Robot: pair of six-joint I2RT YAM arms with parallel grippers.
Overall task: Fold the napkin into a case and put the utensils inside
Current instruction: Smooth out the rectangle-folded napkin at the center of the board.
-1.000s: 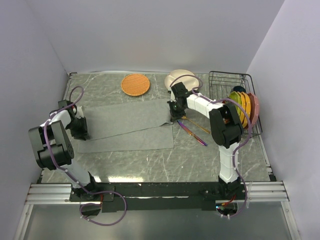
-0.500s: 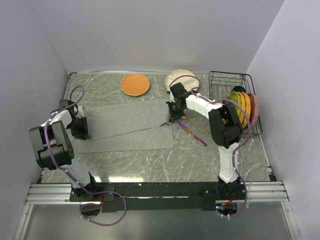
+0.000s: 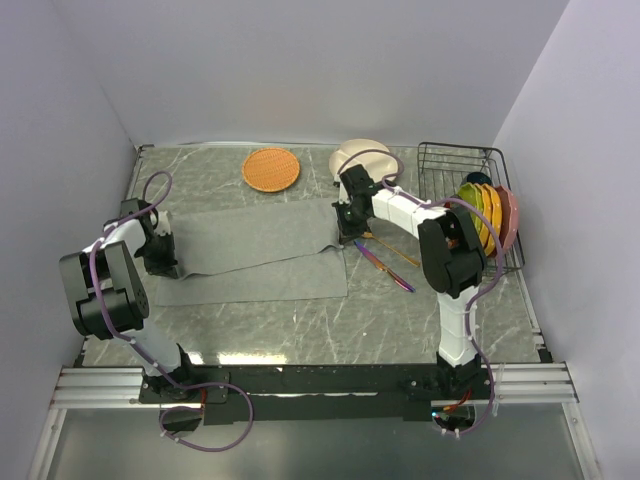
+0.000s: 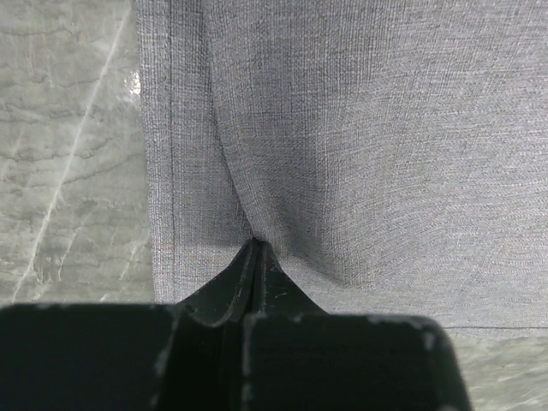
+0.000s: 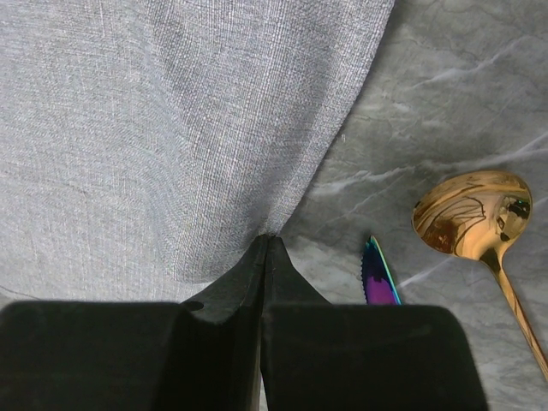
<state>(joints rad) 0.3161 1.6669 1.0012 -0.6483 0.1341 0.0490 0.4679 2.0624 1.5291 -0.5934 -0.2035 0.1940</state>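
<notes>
Grey marbled worktop (image 3: 300,330) under plain lilac walls (image 3: 300,70), seen from above. One napkin (image 3: 250,250), soft grey cloth, lies flat mid-worktop, doubled over so a narrower strip shows along its 6 o'clock edge. The left end effector (image 3: 166,264) sits at the cloth's 9 o'clock end and the right end effector (image 3: 348,234) at its 3 o'clock end. Two utensils lie just past that end: one gold spoon (image 3: 392,249) and one iridescent purple knife (image 3: 386,266), both slim and shiny. At 12 o'clock there's one round orange woven mat (image 3: 271,169) and one cream plate (image 3: 358,157); at 2 o'clock, one black wire rack (image 3: 455,158) holds coloured plates (image 3: 490,215) on edge.

Over to the left wrist: the left end effector (image 4: 254,248) is clenched on the napkin (image 4: 360,128), fine weave creasing into the closed jaws, a stitched hem at 9 o'clock.

Right wrist now: the right end effector (image 5: 267,242) is pinching the napkin's (image 5: 154,111) edge. The spoon's (image 5: 471,214) round mirrored bowl is at 3 o'clock, the knife's (image 5: 378,278) serrated tip between them.
</notes>
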